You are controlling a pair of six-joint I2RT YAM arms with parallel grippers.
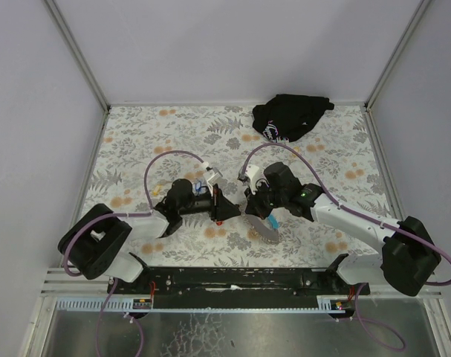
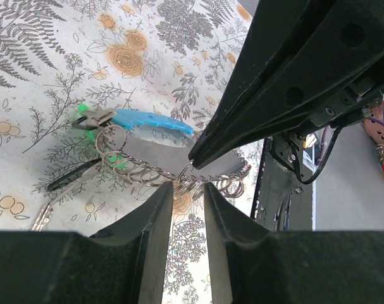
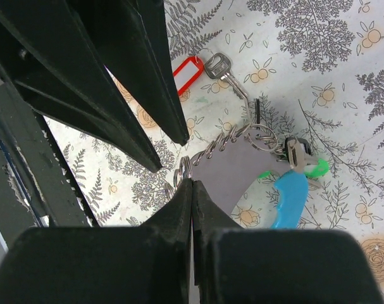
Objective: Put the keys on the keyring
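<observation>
The keyring (image 3: 185,167) is a metal ring at the end of a chain of rings along a grey strap (image 3: 233,170) with a light-blue section (image 3: 289,200). My right gripper (image 3: 192,181) is shut on that ring, its tip visible in the left wrist view (image 2: 193,161). My left gripper (image 2: 188,190) faces it with its jaws a narrow gap apart and nothing between them, the fingertips (image 3: 156,166) just short of the ring. A key with a red tag (image 3: 186,71) lies on the table behind. A green tag (image 2: 84,115) and another key (image 2: 49,212) hang at the strap's far end.
A black cloth bundle (image 1: 292,116) lies at the back right of the flowered tablecloth (image 1: 136,141). White walls close in the table on three sides. The two grippers (image 1: 219,206) (image 1: 251,206) meet near the table's middle front.
</observation>
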